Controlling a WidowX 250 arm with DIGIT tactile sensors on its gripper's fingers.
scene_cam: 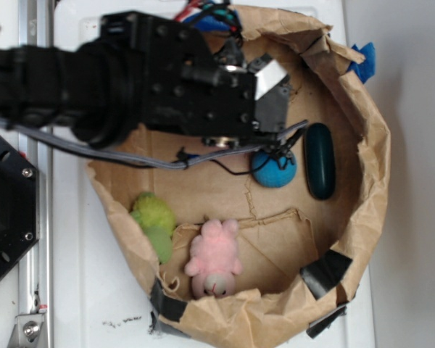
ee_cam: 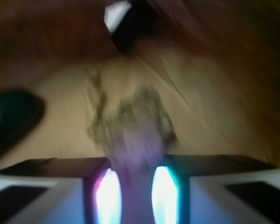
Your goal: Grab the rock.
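Between the two fingers of the hand (ee_cam: 135, 196), in the blurred wrist view, sits the rock (ee_cam: 133, 121), a lumpy brown-grey lump on the paper floor just ahead of the fingertips. The fingers stand apart with the rock's near end in the gap; whether they touch it I cannot tell. From the exterior view the black arm (scene_cam: 130, 80) covers the rock, reaching over the upper part of a crumpled brown paper bag (scene_cam: 370, 181) lying opened out on the white counter (scene_cam: 80, 290). Just below the arm rests a blue ball (scene_cam: 274, 170), and beside it to the right a dark-green oblong object (scene_cam: 320, 160). Lower in the bag lie a pink plush toy (scene_cam: 215, 255) and a green plush toy (scene_cam: 155, 223), near each other.
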